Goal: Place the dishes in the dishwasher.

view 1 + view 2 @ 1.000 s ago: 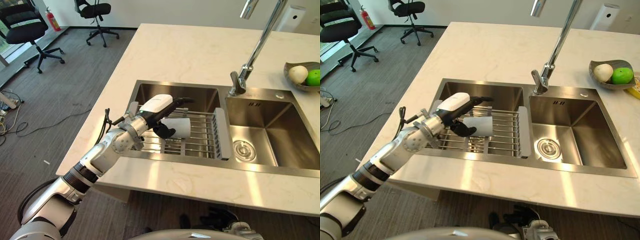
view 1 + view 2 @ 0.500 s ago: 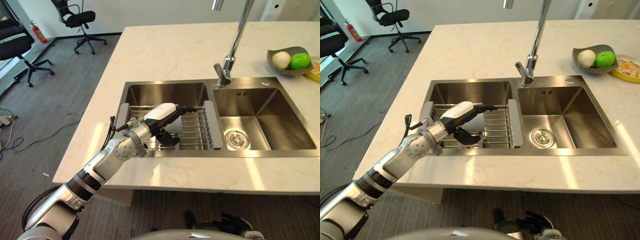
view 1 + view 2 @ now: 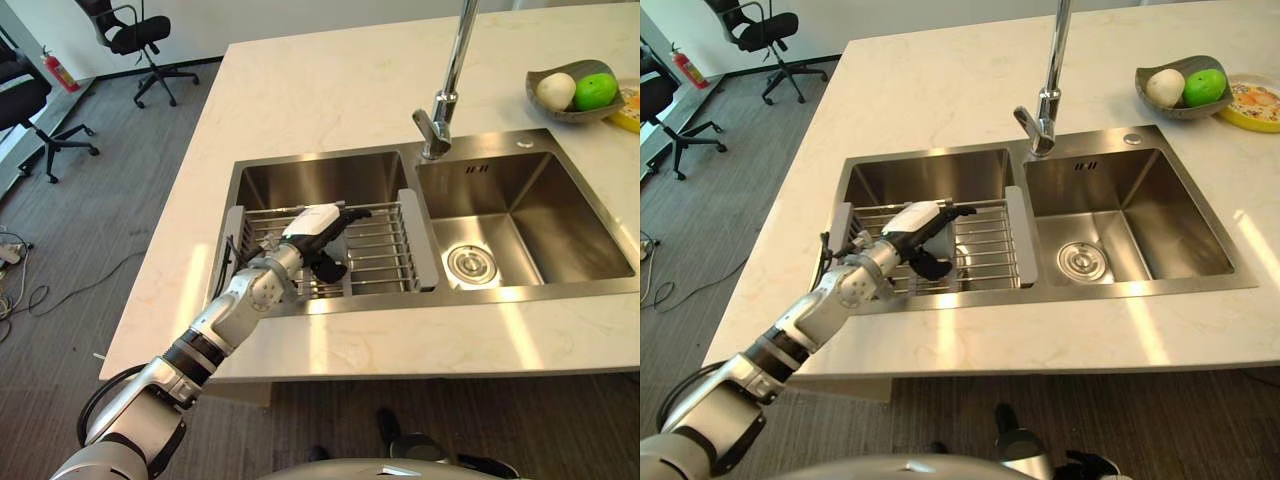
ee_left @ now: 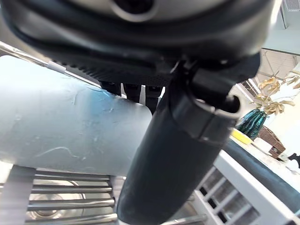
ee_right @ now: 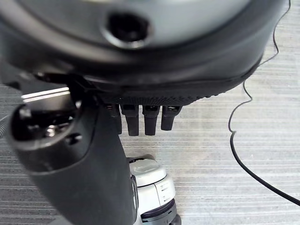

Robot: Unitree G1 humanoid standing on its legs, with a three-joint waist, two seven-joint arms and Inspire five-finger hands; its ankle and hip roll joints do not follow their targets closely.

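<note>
The left hand [image 3: 318, 232] has its fingers and thumb open around a pale cup [image 4: 65, 126] lying on the rack [image 3: 385, 250] in the sink [image 3: 320, 175]; squeezing firmly before lifting should prevent slipping.

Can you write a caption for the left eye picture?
Left hand is open around a white cup on the sink's wire rack.

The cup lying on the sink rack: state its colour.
White cup, clearest in the left wrist view, under the left hand.
</note>
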